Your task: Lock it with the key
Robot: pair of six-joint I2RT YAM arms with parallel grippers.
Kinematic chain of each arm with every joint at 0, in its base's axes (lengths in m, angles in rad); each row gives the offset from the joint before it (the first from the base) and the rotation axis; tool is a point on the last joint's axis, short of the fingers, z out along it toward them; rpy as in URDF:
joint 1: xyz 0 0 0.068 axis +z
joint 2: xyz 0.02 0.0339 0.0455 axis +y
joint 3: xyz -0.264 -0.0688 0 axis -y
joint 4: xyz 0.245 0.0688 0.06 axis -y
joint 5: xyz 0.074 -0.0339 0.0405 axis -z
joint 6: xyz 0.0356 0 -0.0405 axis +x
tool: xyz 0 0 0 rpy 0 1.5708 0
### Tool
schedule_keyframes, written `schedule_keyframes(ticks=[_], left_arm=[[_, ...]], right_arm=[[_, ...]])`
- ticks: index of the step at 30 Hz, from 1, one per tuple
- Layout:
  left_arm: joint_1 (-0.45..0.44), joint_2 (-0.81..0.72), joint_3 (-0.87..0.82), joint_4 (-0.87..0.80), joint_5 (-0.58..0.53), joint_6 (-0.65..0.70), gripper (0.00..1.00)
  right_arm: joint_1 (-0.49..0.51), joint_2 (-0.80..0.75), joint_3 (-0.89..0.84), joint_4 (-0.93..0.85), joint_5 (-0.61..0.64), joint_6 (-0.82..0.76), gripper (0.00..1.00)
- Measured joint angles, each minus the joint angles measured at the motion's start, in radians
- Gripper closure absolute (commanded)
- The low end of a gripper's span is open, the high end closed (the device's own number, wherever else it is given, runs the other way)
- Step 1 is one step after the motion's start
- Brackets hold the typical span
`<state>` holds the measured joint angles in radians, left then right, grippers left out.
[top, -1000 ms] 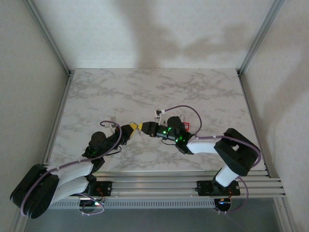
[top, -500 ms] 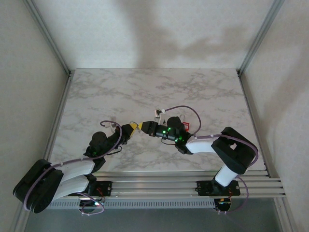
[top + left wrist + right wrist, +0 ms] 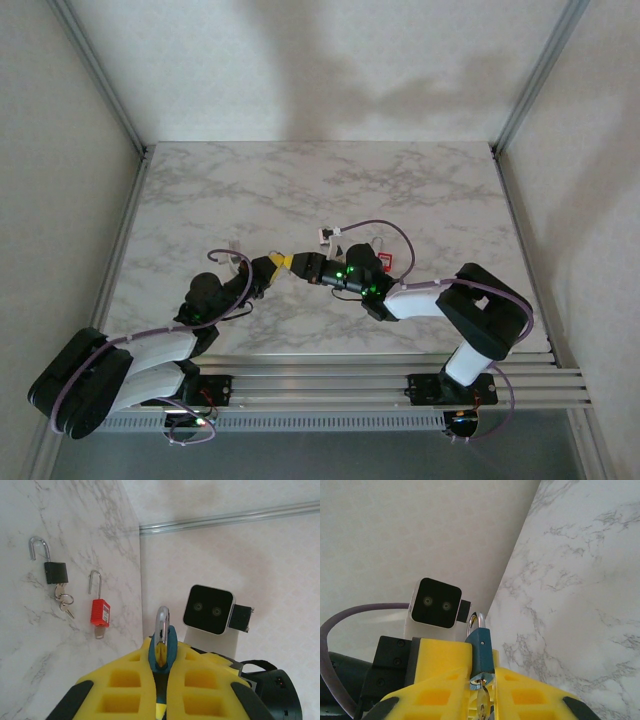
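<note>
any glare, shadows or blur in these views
Top external: soft even light, broad shadows on the back wall. Left wrist: bright glint on the shackle of the blue padlock; red padlock and black padlock look sharp. Right wrist: the key at the bottom edge looks soft, the marble table crisp.

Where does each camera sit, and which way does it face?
Top: above, behind the bases, facing down at the table; left tool, right tool.
Left wrist: on the left arm, facing the right camera; own fingers hold a blue padlock.
Right wrist: on the right arm, facing the left camera; own fingers are closing on the key.
Both wrist views share the blue padlock.
</note>
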<state>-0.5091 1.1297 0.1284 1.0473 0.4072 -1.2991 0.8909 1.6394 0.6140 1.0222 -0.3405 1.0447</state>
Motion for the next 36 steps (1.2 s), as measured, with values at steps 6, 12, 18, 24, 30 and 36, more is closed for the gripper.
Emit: schedule_keyframes(ticks=[6,12,18,24,30,36], left_arm=[[-0.001,0.0,0.0,-0.003,0.004,0.0,1.0],[-0.001,0.0,0.0,-0.005,0.007,0.0,1.0],[-0.001,0.0,-0.002,-0.004,0.007,-0.008,1.0],[-0.001,0.007,-0.002,0.005,0.005,-0.011,1.0],[-0.005,0.011,-0.008,0.008,0.003,-0.011,1.0],[-0.008,0.011,-0.015,0.006,-0.016,-0.011,1.0]], right_arm=[[0.0,0.0,-0.016,0.021,0.001,0.0,0.86],[0.005,0.0,-0.036,0.038,-0.002,0.003,0.89],[0.005,0.0,-0.043,0.052,0.0,0.015,0.91],[0.005,0.0,-0.047,0.06,0.003,0.026,1.0],[0.005,0.0,-0.061,0.071,0.006,0.026,1.0],[0.008,-0.01,-0.091,0.075,0.008,0.026,1.0]])
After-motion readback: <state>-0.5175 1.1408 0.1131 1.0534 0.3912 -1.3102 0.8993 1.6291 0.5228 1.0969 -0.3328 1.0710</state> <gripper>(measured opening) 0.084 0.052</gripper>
